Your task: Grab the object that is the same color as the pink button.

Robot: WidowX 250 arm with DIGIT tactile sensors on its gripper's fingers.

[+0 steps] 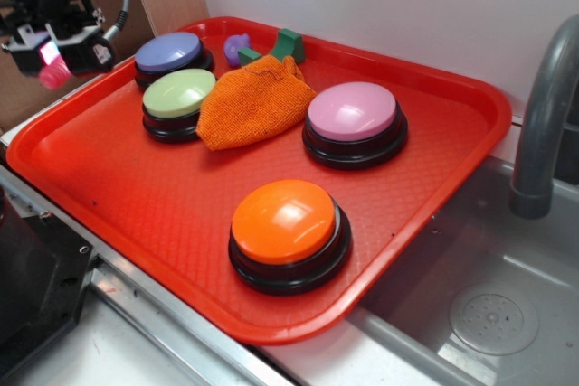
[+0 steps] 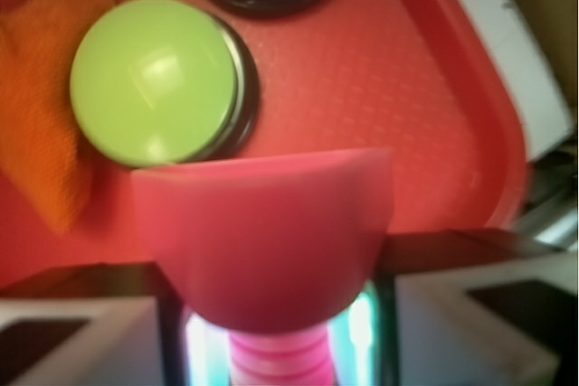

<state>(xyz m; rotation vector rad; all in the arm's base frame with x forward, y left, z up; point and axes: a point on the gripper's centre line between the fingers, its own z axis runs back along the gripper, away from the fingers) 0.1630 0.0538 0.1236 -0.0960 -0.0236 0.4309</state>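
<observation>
Wrist view alone: bolt [image 2: 267, 241] threads.

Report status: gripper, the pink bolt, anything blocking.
Gripper shut on pink bolt, raised above the red tray's left edge. Pink button sits across the tray, untouched. Nothing in the way.

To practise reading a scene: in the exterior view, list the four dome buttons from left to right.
Lavender-blue button → green button → orange button → pink button.
</observation>
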